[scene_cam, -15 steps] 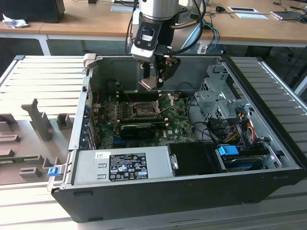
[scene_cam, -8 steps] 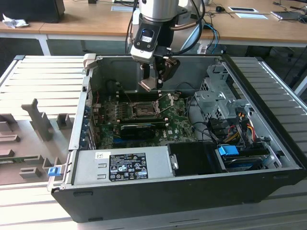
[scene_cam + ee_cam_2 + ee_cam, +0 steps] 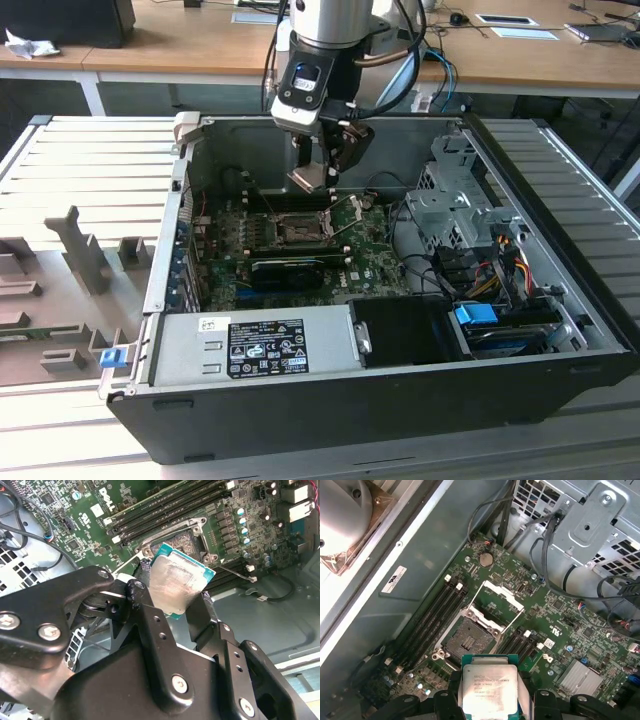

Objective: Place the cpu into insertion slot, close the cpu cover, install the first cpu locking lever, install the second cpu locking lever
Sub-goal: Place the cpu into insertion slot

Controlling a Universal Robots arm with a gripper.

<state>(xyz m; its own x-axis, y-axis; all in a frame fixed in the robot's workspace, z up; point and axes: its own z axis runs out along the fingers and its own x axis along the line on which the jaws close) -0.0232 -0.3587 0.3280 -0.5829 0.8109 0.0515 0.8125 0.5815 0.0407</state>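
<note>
**Desk:** What's the claw (image 3: 322, 172) got?

**Me:** One cpu (image 3: 489, 690). I see it pinched by its edges between the claw's two black fingers (image 3: 150, 615), pale metal face out, with a green rim around it. It hangs in the air and touches nothing but the fingers.

**Desk:** And the socket?

**Me:** There's one insertion slot (image 3: 467, 641), straight below the claw and a little ahead of the fingertips. It's a dark square, bare inside. I'm well above it, cpu and slot clearly apart.

**Desk:** Cover?

**Me:** One cpu cover (image 3: 501, 591), swung up and open on the far edge of the slot from the claw. It's a silver frame and I can see green board through its middle.

**Desk:** Anything crowding you?

**Me:** Two banks of long black memory slots (image 3: 435, 620), one on each side of the socket and both below the claw. One coin cell (image 3: 486, 558) sits beyond the cover. All of it lies inside one open computer case (image 3: 330, 400), and the claw is reaching down through its top.
</note>
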